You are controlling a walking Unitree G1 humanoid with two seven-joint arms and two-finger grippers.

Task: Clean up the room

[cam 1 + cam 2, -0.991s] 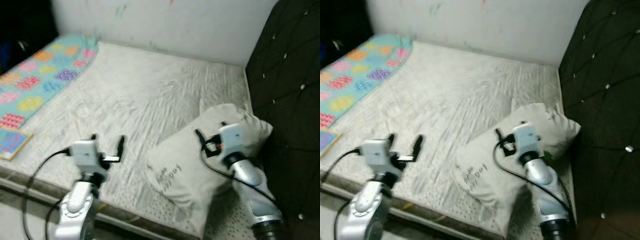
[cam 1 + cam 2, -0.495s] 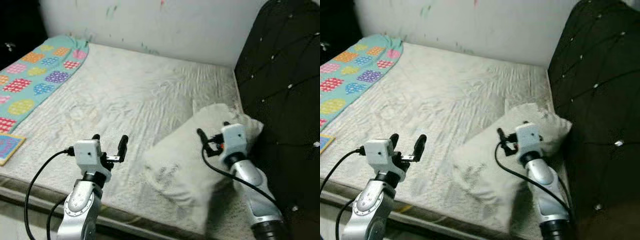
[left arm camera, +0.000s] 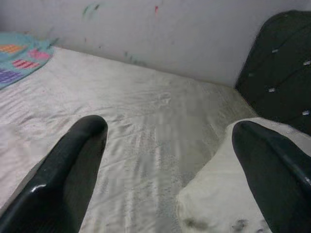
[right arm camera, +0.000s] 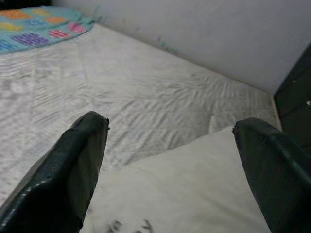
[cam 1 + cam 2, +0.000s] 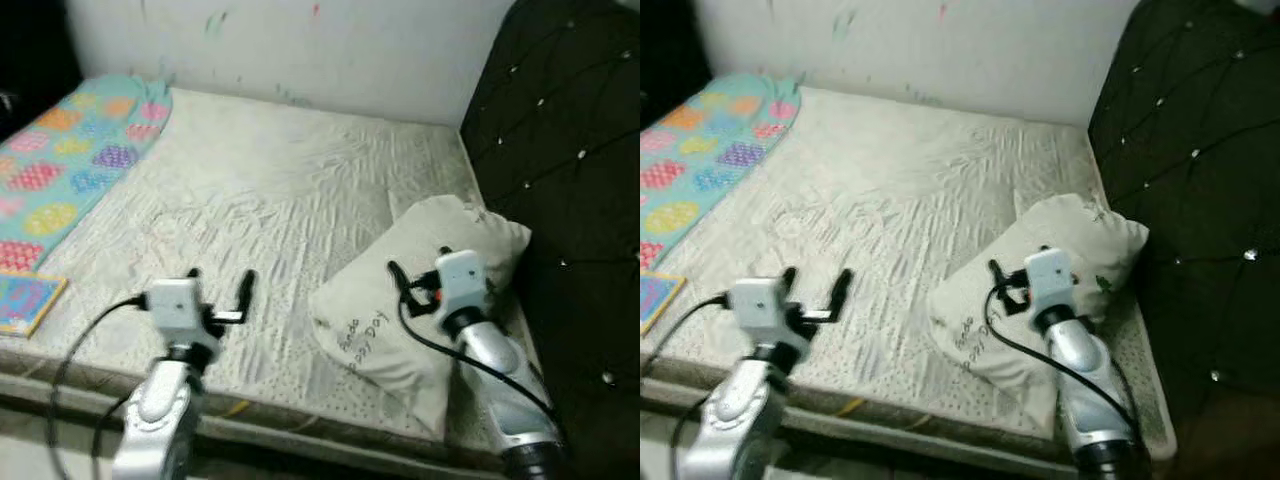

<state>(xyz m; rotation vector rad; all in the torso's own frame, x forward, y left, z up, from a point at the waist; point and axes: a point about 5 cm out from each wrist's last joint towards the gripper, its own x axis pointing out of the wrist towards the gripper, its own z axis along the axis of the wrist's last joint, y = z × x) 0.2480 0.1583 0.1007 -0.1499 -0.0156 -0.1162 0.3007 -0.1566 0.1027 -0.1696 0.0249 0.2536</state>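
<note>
A wide mattress covered in a crinkled off-white quilted sheet point(image 5: 280, 200) filled the space in front of the robot, running back to a pale wall with a few small paint marks point(image 5: 300, 45). On the robot's right stood a dark tufted headboard studded with shiny buttons point(image 5: 570, 150). A cream fabric pillow with dark handwriting-style lettering point(image 5: 400, 320) lay on the sheet at the headboard end, near the front edge of the bed, tilted so that one corner pointed towards the headboard.

The right gripper point(image 5: 420, 272) hung over the middle of that pillow, its two long black fingers spread wide apart with nothing between them; from the right wrist view the pillow point(image 4: 184, 194) lay well below the fingers point(image 4: 73, 170). The left gripper point(image 5: 218, 288) was held above the bare sheet near the bed's front edge, well apart from the pillow, its fingers point(image 3: 68, 174) likewise spread wide and holding nothing; the pillow's corner showed beside one of them in the left wrist view.

Far off on the robot's left, a turquoise blanket patterned with bright patches point(image 5: 70, 160) lay along the side of the mattress, and a small colourful flat book or pad point(image 5: 25, 303) rested at its near end by the bed's edge.
</note>
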